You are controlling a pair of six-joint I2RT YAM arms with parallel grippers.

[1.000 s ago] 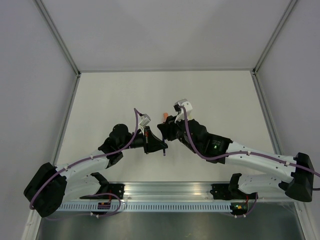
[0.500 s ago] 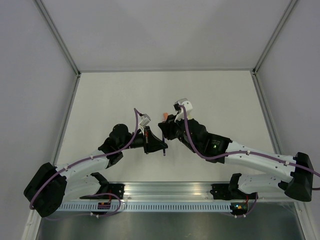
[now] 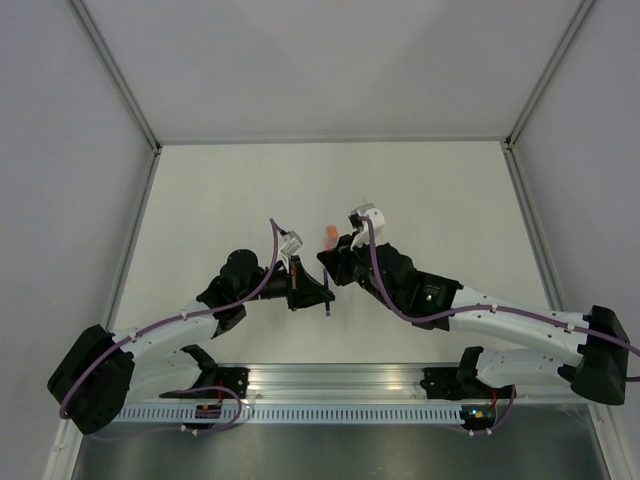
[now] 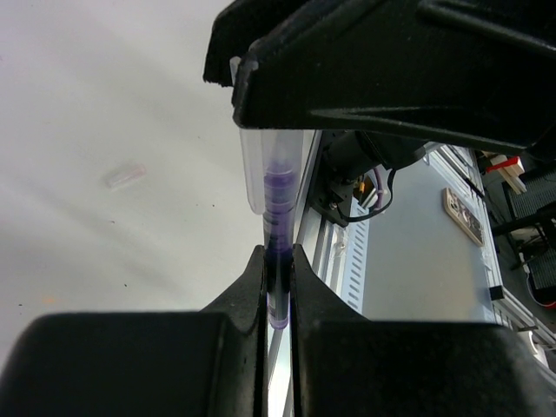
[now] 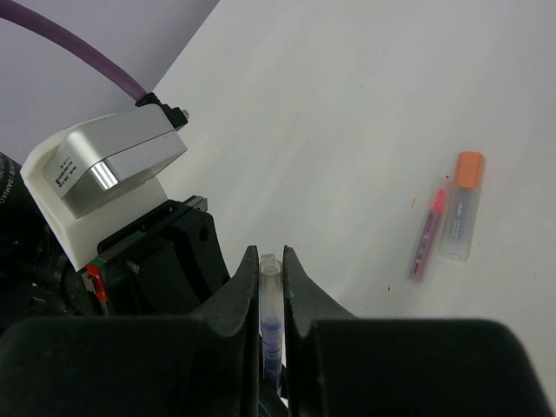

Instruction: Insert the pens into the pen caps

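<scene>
A loose clear cap (image 4: 124, 177) lies on the white table (image 3: 240, 190), left of the left gripper as its wrist camera sees it and well apart from it. The left gripper (image 4: 278, 256) is clamped on a thin purple pen (image 4: 276, 276), which stands in the narrow slot between its fingers. The pen's upper end sits inside the mouth of a see-through pen cap (image 4: 261, 174), purple showing through the plastic.

The right gripper (image 5: 268, 261) is closed on that cap, with one finger pressed to each side. Seen from above, the two grippers meet over the middle of the table, somewhat toward its near edge. There the fingertips of both are in view, and the pen shows as a short purple length between them and a dark stub below the left ones.

The left arm's wrist camera (image 5: 104, 174), a silver-white box fed by a purple cable (image 5: 69, 43), fills the left of the right wrist view. It carries a small printed label, too fine to read.

To the right on the table lie a slim pink pen (image 5: 426, 236) and, just beside it, an orange-tipped clear cap (image 5: 459, 213).
</scene>
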